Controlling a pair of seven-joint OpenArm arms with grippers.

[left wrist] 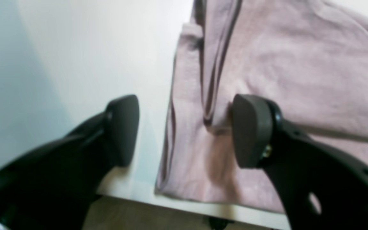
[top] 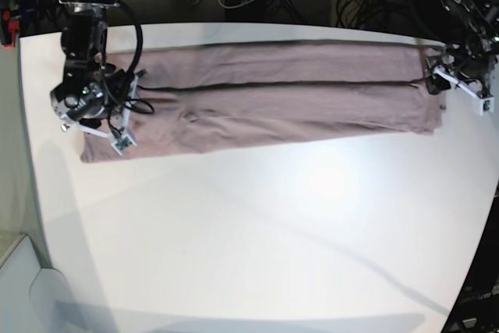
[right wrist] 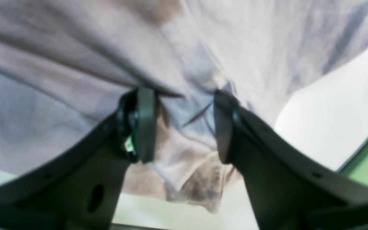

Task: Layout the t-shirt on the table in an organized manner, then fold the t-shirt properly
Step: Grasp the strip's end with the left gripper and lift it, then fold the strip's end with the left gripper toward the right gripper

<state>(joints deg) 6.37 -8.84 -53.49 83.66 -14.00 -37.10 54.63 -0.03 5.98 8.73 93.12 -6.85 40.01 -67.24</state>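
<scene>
The white table (top: 257,216) bears the long-folded t-shirt (top: 281,99); both arms' fingers stand part open, gripping nothing.

The t-shirt (top: 273,95) lay folded into a long pink band across the far part of the white table (top: 273,232), with a dark crease running along its length. One arm hung over each end of the band: the right gripper (top: 93,118) and the left gripper (top: 446,77).
</scene>
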